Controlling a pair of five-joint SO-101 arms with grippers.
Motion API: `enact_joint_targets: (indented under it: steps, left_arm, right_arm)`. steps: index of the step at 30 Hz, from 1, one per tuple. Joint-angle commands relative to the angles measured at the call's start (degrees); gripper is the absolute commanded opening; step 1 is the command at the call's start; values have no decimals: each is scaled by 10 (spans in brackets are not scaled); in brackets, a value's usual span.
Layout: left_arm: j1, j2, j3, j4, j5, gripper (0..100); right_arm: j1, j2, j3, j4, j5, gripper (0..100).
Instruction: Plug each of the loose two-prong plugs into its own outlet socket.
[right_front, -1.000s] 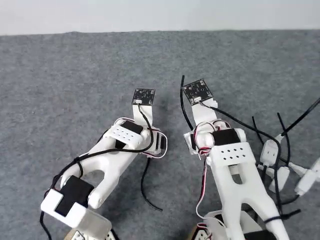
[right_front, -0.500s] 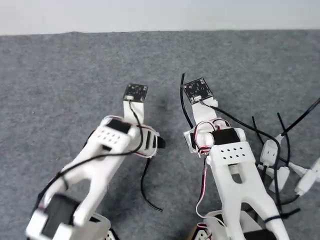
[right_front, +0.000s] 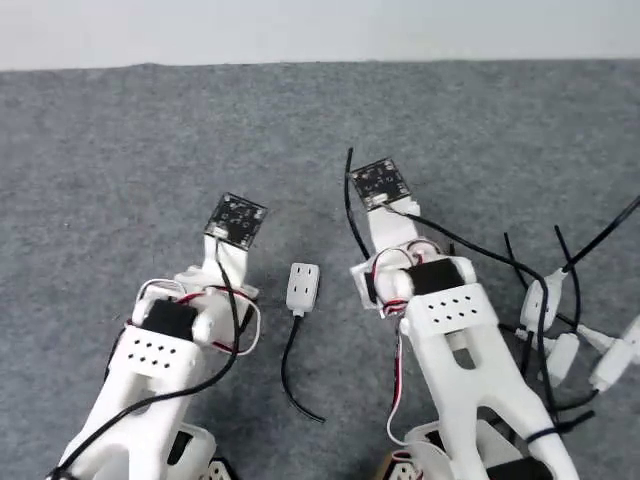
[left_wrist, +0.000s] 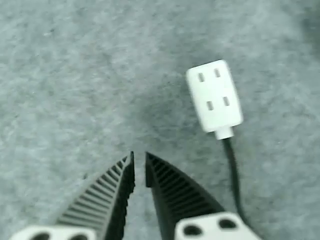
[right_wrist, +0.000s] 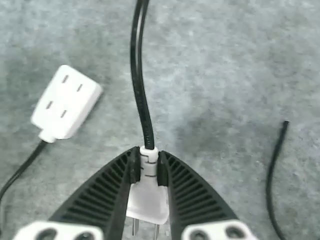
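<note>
A white outlet block (right_front: 302, 285) with two pairs of slots lies flat on the grey carpet between the two arms, and its black cord trails toward the near edge. My left gripper (left_wrist: 139, 160) is shut and empty, a short way to the left of the outlet block (left_wrist: 215, 95). My right gripper (right_wrist: 148, 152) is shut on a white two-prong plug (right_wrist: 147, 195). The plug's black cable (right_wrist: 140, 75) runs out ahead of the fingers, and the outlet block (right_wrist: 65, 107) lies off to one side.
Several more white plugs (right_front: 545, 305) and tangled black cables (right_front: 560, 270) lie on the carpet to the right of the right arm (right_front: 450, 310). A loose black cable end (right_wrist: 277, 165) rests near the right gripper. The far carpet ends at a pale wall.
The left arm has drawn back toward the near left, uncovering the outlet block it stood over. The right arm has shifted slightly left with the plug.
</note>
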Motion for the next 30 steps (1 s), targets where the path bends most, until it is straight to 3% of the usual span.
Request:
enact_joint_targets:
  steps: [1,7,19,25,30]
  left_arm:
    - [-29,47,-9,-10,-9,12]
    - [-29,181,-55,7,-82,12]
    - [-33,366,-172,51,-106,12]
    - [-26,278,-114,44,-173,12]
    - [44,98,17,21,-199,12]
  right_arm:
    - [-47,-36,-50,20,-10,8]
    - [-145,-110,-69,52,-8,8]
    - [-186,-206,-8,25,3,8]
    - [-224,-158,21,-15,2,8]
    - [-224,-123,5,-15,1,8]
